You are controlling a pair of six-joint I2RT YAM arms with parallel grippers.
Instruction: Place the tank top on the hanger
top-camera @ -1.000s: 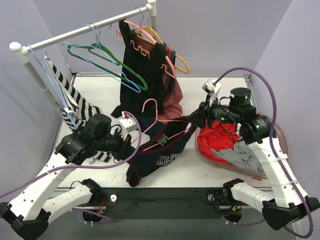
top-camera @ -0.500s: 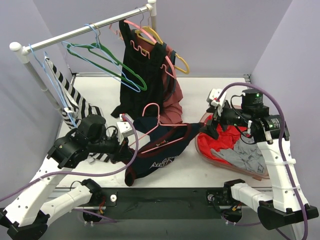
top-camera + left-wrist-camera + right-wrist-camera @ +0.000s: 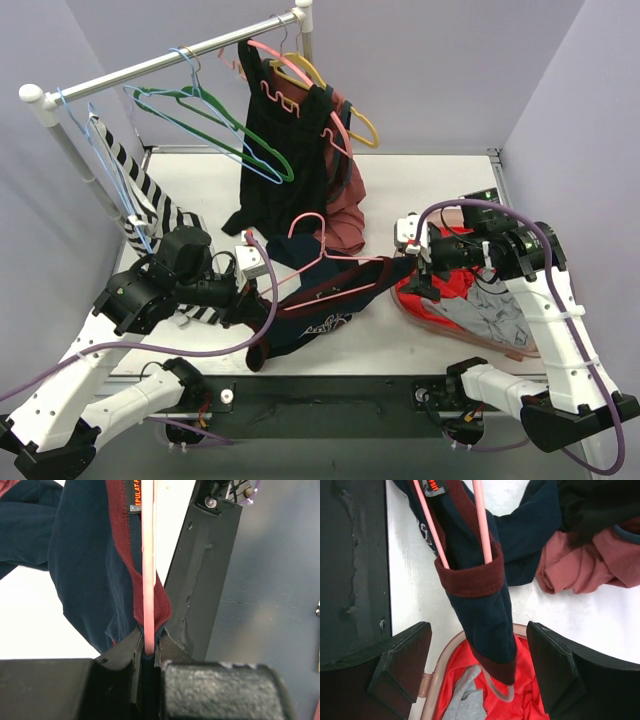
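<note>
The navy tank top [image 3: 325, 310] with dark red trim hangs low over the table's middle, threaded on the pink hanger [image 3: 310, 235]. My left gripper [image 3: 245, 290] is shut on the hanger's lower end [image 3: 148, 555], with the red trim [image 3: 150, 605] pinched alongside it. In the left wrist view the left gripper [image 3: 147, 650] has its jaws tight on the pink bar. My right gripper [image 3: 477, 667] stands open around the tank top's strap [image 3: 480, 605] without touching it. That strap loops over the hanger's other end [image 3: 482, 525]. The right gripper [image 3: 410, 265] sits at the tank top's right tip.
A pink basket [image 3: 515, 350] of red and grey clothes sits under the right gripper. At the back, a rail [image 3: 160, 65] carries a green hanger [image 3: 215, 125], a black dress [image 3: 285, 160] and a striped garment [image 3: 140, 195]. A dusty-pink garment [image 3: 580, 565] lies behind the tank top.
My right gripper opened and let go of the tank top's right shoulder, swung away to the right, then came back lower. The tank top and hanger sagged lower. The left gripper stayed shut.
</note>
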